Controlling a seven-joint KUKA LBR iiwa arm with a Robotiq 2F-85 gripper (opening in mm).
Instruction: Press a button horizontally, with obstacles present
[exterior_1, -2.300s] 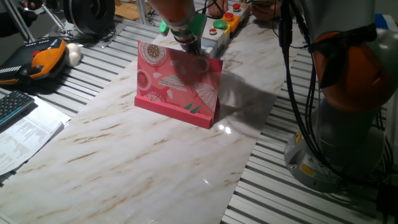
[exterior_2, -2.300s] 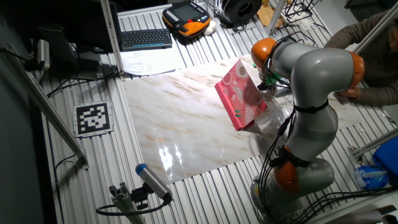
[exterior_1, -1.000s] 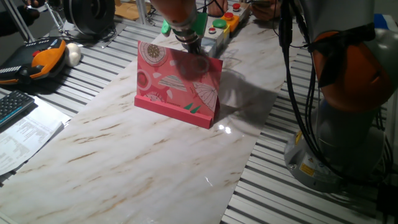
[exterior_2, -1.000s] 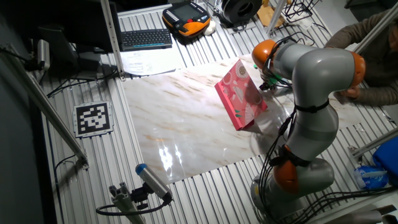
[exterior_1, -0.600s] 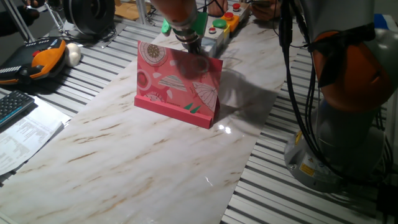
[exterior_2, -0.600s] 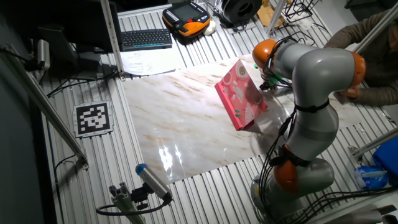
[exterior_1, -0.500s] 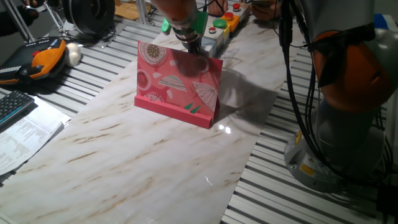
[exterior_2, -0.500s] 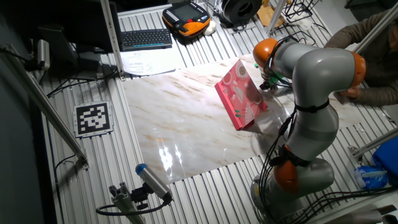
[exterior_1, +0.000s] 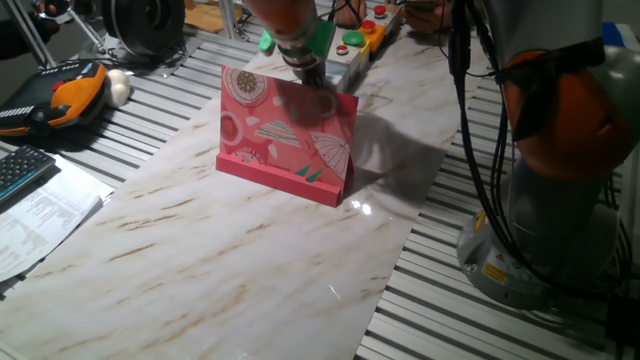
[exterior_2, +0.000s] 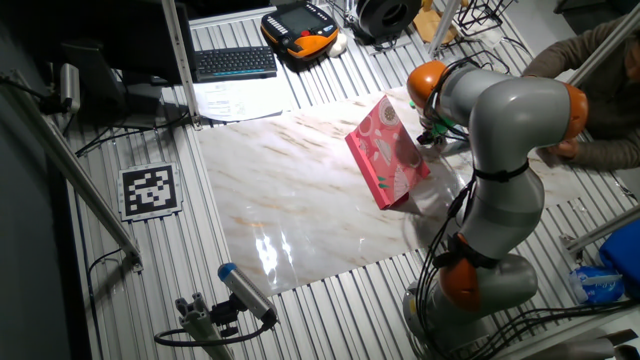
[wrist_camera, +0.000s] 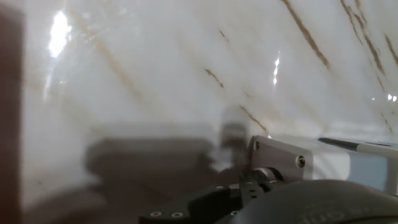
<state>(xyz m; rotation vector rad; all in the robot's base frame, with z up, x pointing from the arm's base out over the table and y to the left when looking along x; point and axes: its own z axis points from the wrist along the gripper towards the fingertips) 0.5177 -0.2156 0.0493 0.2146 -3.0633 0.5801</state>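
The obstacle, an upright pink-red card board (exterior_1: 285, 135) printed with umbrellas, flowers and circles, stands on its pink base strip (exterior_1: 280, 180) at the far part of the marble table; it also shows in the other fixed view (exterior_2: 390, 150). My gripper (exterior_1: 312, 78) is low behind the board's top right edge, between it and the button box (exterior_1: 350, 60), which carries red and green buttons (exterior_1: 352, 39). The board and blur hide the fingertips, so their state does not show. The hand view shows blurred marble and a grey metal box corner (wrist_camera: 280, 160).
The silver and orange arm (exterior_2: 500, 120) rises from its base (exterior_1: 520, 250) at the table's right side. An orange pendant (exterior_1: 70, 90), a keyboard (exterior_1: 20, 170) and papers (exterior_1: 40, 215) lie left of the marble top (exterior_1: 230, 270). A person's arm (exterior_2: 590, 60) is at the far right.
The gripper has crept very slightly towards the button box behind the board. The board has not moved.
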